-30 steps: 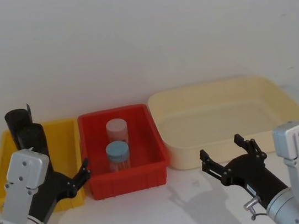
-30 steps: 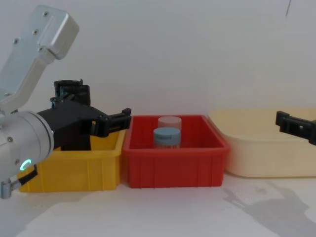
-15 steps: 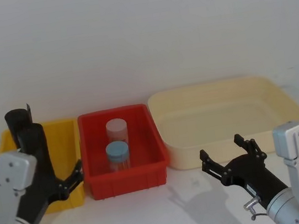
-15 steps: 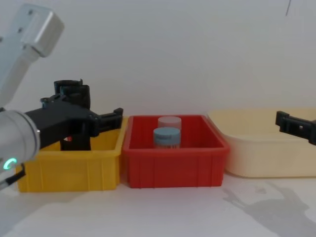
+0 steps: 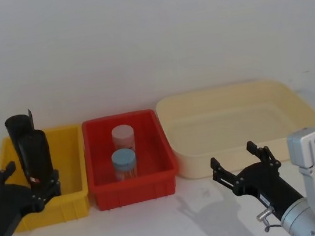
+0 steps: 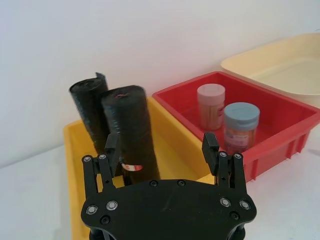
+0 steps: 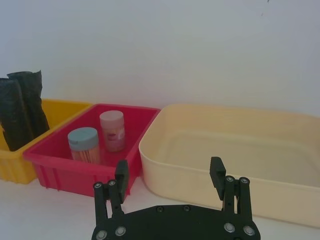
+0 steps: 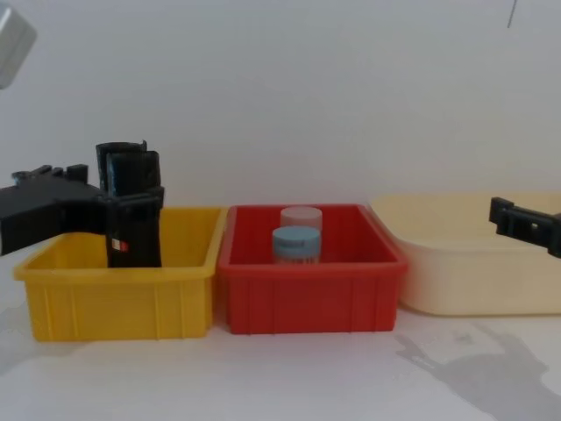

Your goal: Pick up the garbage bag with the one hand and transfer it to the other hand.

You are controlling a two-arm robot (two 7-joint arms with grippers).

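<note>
Though spread wide, left gripper (image 6: 161,141) near garbage bag (image 6: 129,125).

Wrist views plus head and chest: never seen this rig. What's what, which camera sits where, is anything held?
It is a robot body with two arms, and each arm ends in a black two-finger claw. The head camera looks down at the table, the chest camera looks across it, and each wrist camera looks out over its own claw.

From the robot's left to its right stand:
- a yellow bin holding the garbage bag, a smooth black roll, with a creased roll behind it
- a red bin with a pink-lidded jar and a blue-lidded jar
- a cream tub

The left claw is open, right in front of the garbage bag. The right claw is open in front of the tub. Nothing is held.
</note>
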